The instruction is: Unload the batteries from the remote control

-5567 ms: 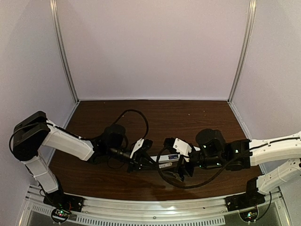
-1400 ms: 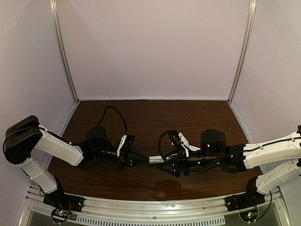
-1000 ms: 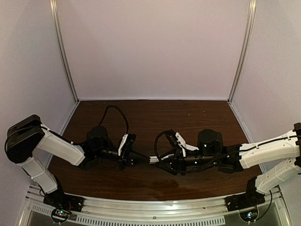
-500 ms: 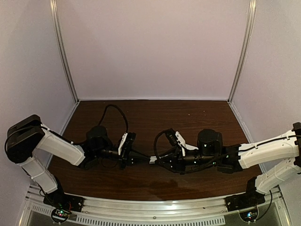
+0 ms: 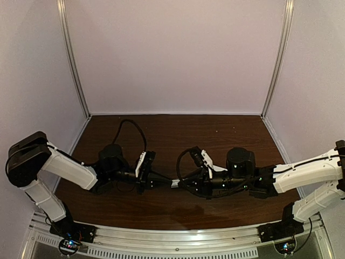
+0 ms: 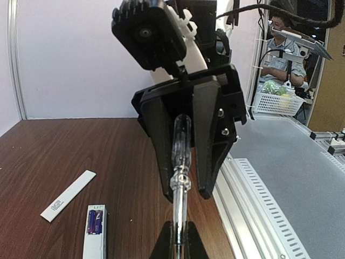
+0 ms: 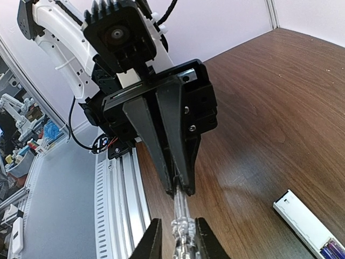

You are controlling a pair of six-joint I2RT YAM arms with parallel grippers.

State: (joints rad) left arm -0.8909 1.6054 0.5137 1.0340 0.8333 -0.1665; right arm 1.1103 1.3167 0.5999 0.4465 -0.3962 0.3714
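Observation:
The remote control [image 6: 94,240] lies on the brown table with its compartment open, and purple-blue batteries [image 6: 95,221] sit inside. Its loose white back cover [image 6: 68,195] lies beside it. The right wrist view shows the remote control [image 7: 304,224] and batteries [image 7: 334,251] at the lower right. Both grippers meet tip to tip above the table, holding a screwdriver [image 6: 181,140] level between them. My left gripper [image 6: 179,226] is shut on the metal shaft. My right gripper [image 7: 178,221] has its fingers closed in on the clear handle [image 7: 180,229]. From the top view the screwdriver [image 5: 173,183] bridges both arms.
The slotted aluminium rail [image 6: 259,194] runs along the table's near edge, just right of the grippers in the left wrist view. A white basket [image 6: 275,102] and a person sit outside the enclosure. The pale walls [image 5: 172,54] close off the table.
My right gripper has slid left toward the left gripper and narrowed its fingers onto the screwdriver handle. The left gripper has stayed shut on the shaft and hardly moved.

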